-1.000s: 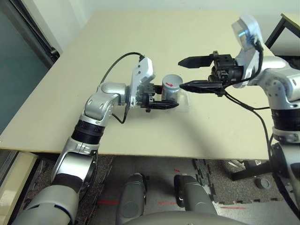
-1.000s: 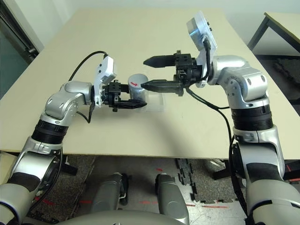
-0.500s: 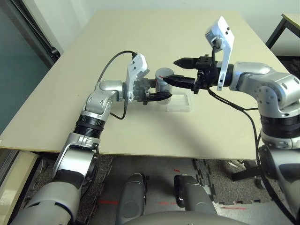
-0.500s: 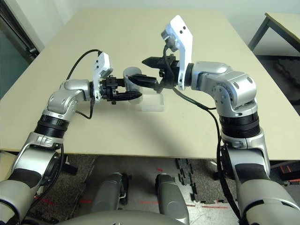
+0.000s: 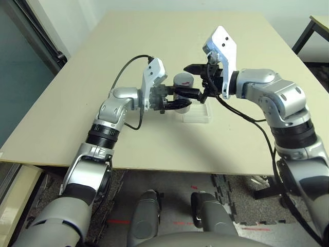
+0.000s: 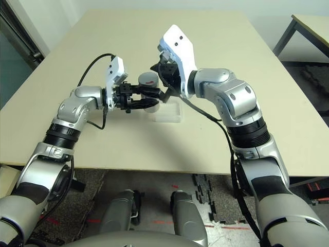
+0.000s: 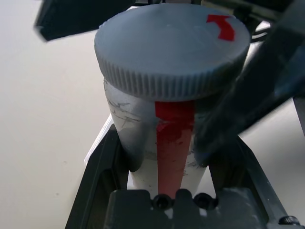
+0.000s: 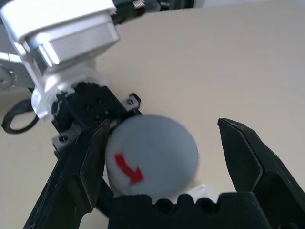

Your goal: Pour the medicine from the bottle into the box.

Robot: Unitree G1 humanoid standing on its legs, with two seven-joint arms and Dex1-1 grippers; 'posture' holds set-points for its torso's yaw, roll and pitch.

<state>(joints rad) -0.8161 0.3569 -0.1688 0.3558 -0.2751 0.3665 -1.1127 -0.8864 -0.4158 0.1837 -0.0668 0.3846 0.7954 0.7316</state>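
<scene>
My left gripper (image 5: 176, 101) is shut on the body of the silver-grey bottle (image 5: 182, 81) and holds it just above the table, beside the left end of the clear box (image 5: 197, 114). The bottle (image 7: 164, 138) has a red stripe on its side and its ribbed grey cap (image 7: 172, 45) is on. My right gripper (image 8: 163, 126) is open, one black finger (image 8: 78, 171) on each side of the cap (image 8: 152, 155), apart from it. The medicine is hidden.
The beige table (image 5: 154, 46) runs wide to the far side and left. Its front edge (image 5: 154, 167) lies close below the arms. A black cable (image 5: 126, 69) loops off my left wrist. Another desk's corner (image 5: 317, 23) stands at the far right.
My right arm has swung left and rolled at the wrist, so its open fingers now straddle the bottle's cap. The left gripper has kept its hold and shifted the bottle slightly left.
</scene>
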